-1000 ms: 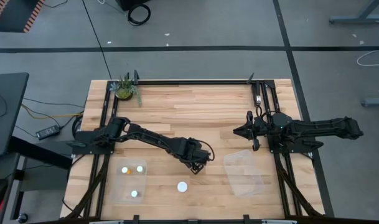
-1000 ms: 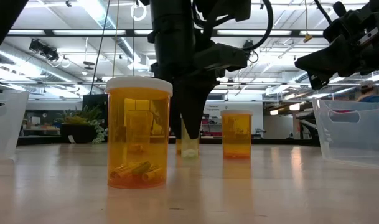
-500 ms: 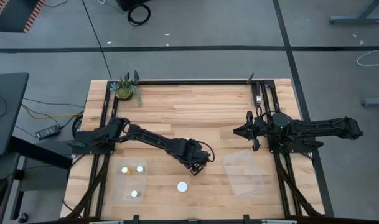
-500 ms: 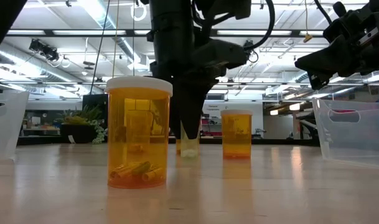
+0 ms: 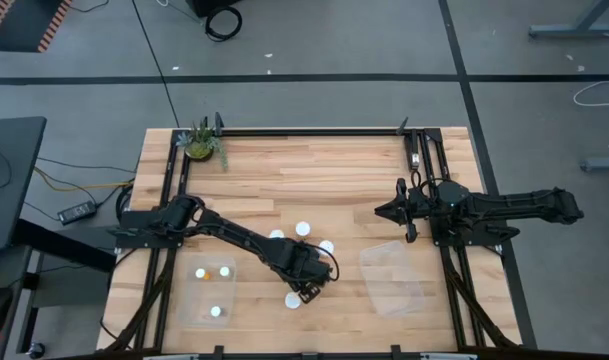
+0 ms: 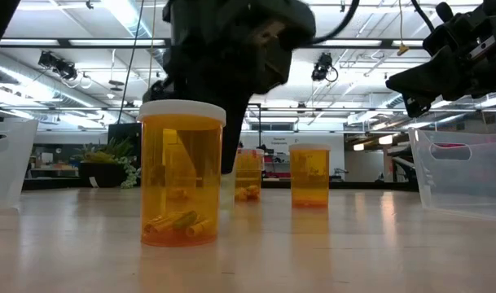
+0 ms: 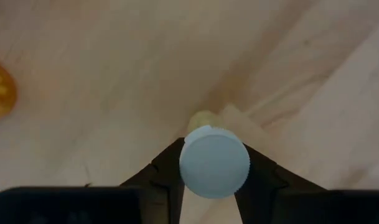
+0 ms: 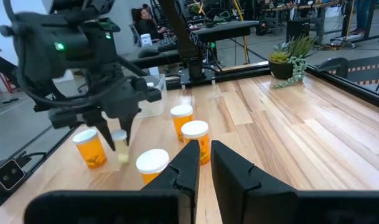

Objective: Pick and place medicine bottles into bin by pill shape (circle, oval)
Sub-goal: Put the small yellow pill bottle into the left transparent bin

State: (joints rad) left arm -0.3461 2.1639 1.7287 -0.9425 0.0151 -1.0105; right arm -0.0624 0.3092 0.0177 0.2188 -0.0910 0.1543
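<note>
The wooden bench (image 5: 324,180) carries two clear bins: one near the left front edge (image 5: 210,290) with three white-capped bottles inside, and one at the right front (image 5: 392,278) with nothing showing inside it. The right arm waits beside that right bin, its gripper (image 5: 402,210) held above the bench with the jaws closed on nothing. The left gripper (image 5: 306,290) reaches to the front middle of the bench, its jaws partly open and closed around a small bottle (image 7: 213,162) just under its white cap. Another bottle (image 5: 293,299) stands just beside it. Three more bottles (image 5: 303,230) stand together near the bench's middle.
</note>
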